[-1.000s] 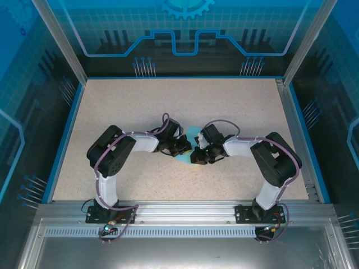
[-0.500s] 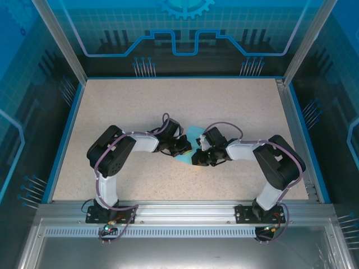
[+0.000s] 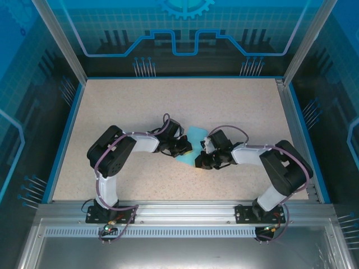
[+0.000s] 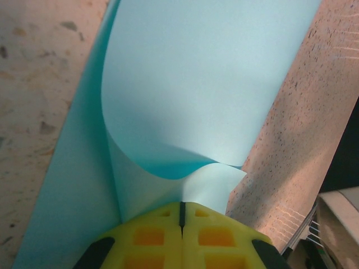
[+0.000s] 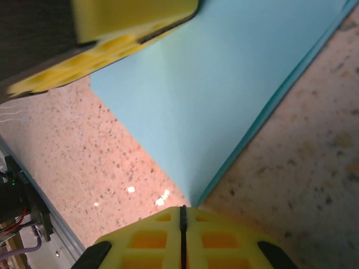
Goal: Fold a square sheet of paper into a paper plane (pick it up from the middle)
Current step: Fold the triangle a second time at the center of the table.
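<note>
Near the middle of the speckled bench (image 3: pixel 112 112), between the 2 arms, lies the square sheet of paper (image 3: pixel 194 134), light blue and partly covered by both wrists; the left end effector (image 3: pixel 183 149) sits on its left side and the right end effector (image 3: pixel 201 161) at its near right edge, the 2 close together but apart; in the left wrist view the yellow fingers (image 4: pixel 224 241) are pressed together and pinch the sheet, which rises from their seam in a curl and bends over a flat layer lying on the bench; in the right wrist view the right end effector's fingers (image 5: pixel 146 246) are also pressed together, and a pointed corner of the sheet runs to their tips; I cannot tell whether that corner is pinched or only touched; there the sheet lies flat in 2 layers, a darker edge showing along its right side, and a yellow finger of the left end effector (image 5: pixel 129 17) rests over its far corner.
</note>
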`<state>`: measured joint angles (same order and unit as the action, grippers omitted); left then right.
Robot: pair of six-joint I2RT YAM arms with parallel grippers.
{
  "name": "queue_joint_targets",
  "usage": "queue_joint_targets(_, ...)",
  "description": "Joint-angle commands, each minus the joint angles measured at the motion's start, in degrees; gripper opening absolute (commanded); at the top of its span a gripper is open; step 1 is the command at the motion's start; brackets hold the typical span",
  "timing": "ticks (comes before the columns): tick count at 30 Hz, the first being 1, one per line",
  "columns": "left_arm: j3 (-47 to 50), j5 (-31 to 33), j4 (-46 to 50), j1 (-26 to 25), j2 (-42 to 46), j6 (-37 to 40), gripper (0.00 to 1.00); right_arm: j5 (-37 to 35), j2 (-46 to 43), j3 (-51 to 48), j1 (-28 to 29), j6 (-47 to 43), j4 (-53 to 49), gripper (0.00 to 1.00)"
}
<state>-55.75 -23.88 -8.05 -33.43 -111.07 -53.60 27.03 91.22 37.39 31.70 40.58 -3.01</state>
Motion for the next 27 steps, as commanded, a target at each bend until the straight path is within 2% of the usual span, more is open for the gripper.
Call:
queue_joint_targets(1, 1.3, 1.5, 2.3, -0.1, -1.7, 1.4, 0.0, -0.6, -2.8, 1.4, -1.2, 0.8, -3.4, 0.09)
queue_joint_targets(14, 0.8, 1.0, 2.6, -0.2, -1.8, 1.6, 0.0, 1.1, 8.0, 6.0, -0.6, 3.6, 1.2, 0.1)
queue_joint_targets(27, -2.0, 1.7, 4.3, 1.6, -2.0, 3.7, 0.0, -6.8, 10.7, 5.0, -1.0, -1.6, -10.1, 0.01)
